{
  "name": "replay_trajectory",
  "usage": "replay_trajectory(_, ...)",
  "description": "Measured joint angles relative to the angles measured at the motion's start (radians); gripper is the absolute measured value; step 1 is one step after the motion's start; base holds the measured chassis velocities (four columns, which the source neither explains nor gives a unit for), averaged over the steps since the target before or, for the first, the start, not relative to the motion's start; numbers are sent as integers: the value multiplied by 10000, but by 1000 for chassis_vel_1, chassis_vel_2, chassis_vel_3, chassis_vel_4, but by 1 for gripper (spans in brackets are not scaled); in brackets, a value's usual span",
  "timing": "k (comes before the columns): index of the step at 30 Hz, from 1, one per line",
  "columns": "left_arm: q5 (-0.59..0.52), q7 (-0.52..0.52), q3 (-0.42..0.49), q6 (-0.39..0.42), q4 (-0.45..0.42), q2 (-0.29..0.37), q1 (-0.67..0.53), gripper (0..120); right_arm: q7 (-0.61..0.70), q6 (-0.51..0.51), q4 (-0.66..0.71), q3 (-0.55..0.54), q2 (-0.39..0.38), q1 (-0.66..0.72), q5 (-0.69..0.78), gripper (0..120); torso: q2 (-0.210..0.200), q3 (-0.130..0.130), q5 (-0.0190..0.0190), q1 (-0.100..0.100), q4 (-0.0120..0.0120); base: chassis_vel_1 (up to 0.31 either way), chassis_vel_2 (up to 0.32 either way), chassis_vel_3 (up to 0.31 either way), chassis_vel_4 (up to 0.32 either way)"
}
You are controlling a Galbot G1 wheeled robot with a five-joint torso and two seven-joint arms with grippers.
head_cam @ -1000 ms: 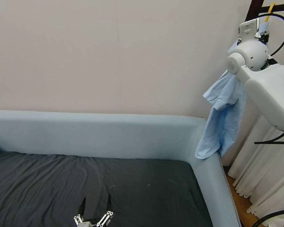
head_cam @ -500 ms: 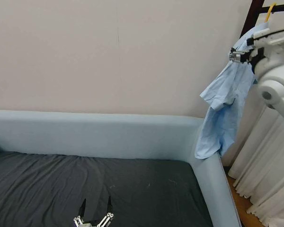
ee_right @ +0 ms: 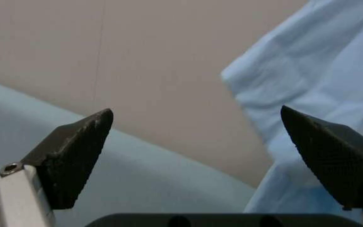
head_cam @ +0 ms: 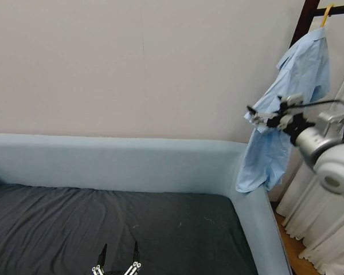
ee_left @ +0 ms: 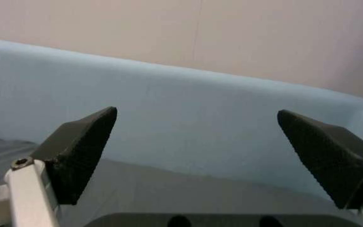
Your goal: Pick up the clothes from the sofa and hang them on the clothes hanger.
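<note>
A light blue shirt [head_cam: 286, 109] hangs from a yellow hanger [head_cam: 327, 11] on the dark rack [head_cam: 305, 20] at the right, its lower edge draped by the sofa's corner. My right gripper [head_cam: 262, 117] is open in front of the shirt's sleeve at mid height, holding nothing. In the right wrist view the shirt [ee_right: 320, 85] lies just past the open gripper [ee_right: 200, 156]. My left gripper [head_cam: 119, 264] hovers open low over the dark seat cushion [head_cam: 103, 229]; in the left wrist view this gripper [ee_left: 200, 156] faces the pale blue sofa back [ee_left: 188, 118].
The pale blue sofa back [head_cam: 114, 163] runs along a beige wall. The sofa arm [head_cam: 266, 229] stands at the right, with white curtains [head_cam: 327, 217] and a strip of wooden floor beyond it.
My right arm has let go of the shirt near the hanger and swung down and away; its gripper is now open by the sleeve. The shirt stays hanging. The left gripper has barely moved.
</note>
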Motion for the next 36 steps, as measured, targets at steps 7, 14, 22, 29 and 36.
replay_trajectory(7,57,95,-8,-64,54,-65,1,100,-356,683,311,2276,1594,-4249,-1883,100,0,-1,-2,1,1,0,0,0,0)
replay_trajectory(14,265,106,-48,-143,190,-85,-20,100,-1242,2110,908,4735,4344,-8471,-3991,100,1,-1,-2,0,-3,0,0,0,0)
replay_trajectory(22,1083,-433,-12,-76,-102,96,31,100,-2299,4566,1595,5925,6842,-11603,-6139,100,1,-2,-3,0,0,0,0,0,0)
replay_trajectory(29,1213,-466,-131,-56,-337,398,246,100,-2128,5173,1594,5555,7796,-12052,-6812,100,1,-1,-3,0,3,0,0,0,0)
replay_trajectory(36,969,-535,-603,60,-610,692,460,100,-2099,5397,1320,5337,7969,-12052,-7038,100,1,0,-2,1,2,0,0,0,0)
